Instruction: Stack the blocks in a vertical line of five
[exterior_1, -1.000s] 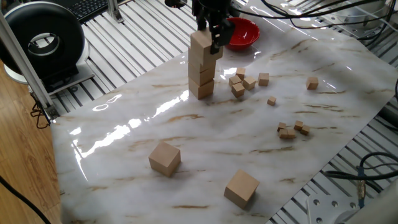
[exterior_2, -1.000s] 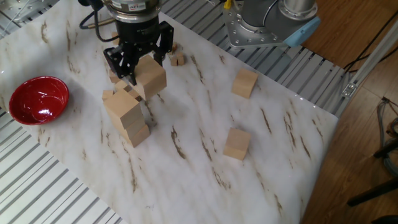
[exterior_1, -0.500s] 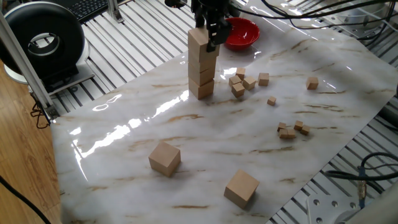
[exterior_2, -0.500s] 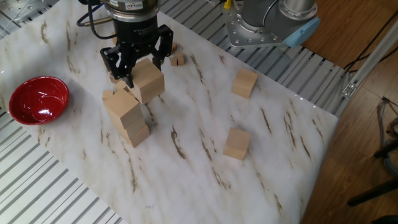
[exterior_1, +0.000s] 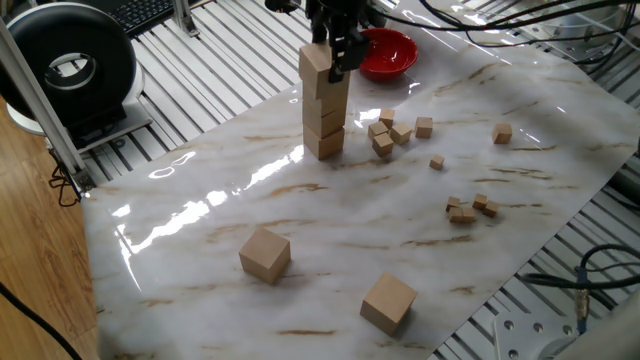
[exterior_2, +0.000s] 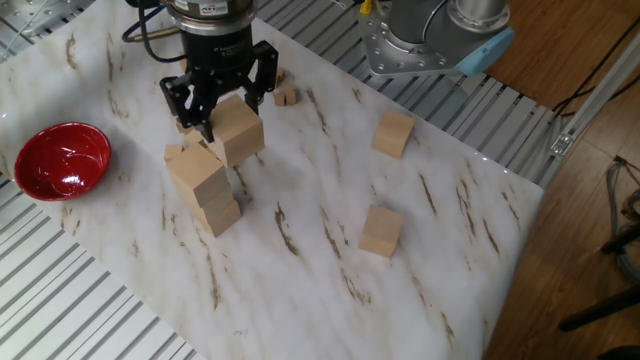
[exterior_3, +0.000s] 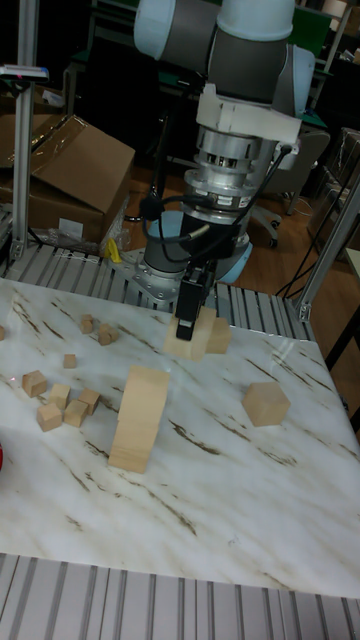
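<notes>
Three tan blocks form a stack (exterior_1: 323, 130) (exterior_2: 205, 190) (exterior_3: 138, 420) on the marble table. My gripper (exterior_1: 335, 50) (exterior_2: 232, 110) (exterior_3: 192, 322) is shut on a fourth block (exterior_1: 315, 62) (exterior_2: 238, 135) (exterior_3: 183, 345), held up by the stack's top. From the other fixed view it sits slightly offset from the stack. Two more blocks lie loose near the front edge (exterior_1: 265, 253) (exterior_1: 388, 302), also the loose blocks (exterior_2: 394, 133) (exterior_2: 381, 231).
A red bowl (exterior_1: 390, 52) (exterior_2: 60, 160) sits just behind the stack. Tiny wooden cubes are scattered beside it (exterior_1: 390, 132) and further right (exterior_1: 468, 208). A black round device (exterior_1: 70, 65) stands off the table's left corner.
The gripper has carried the held block slightly sideways toward the stack's top. The stack and loose blocks have not moved.
</notes>
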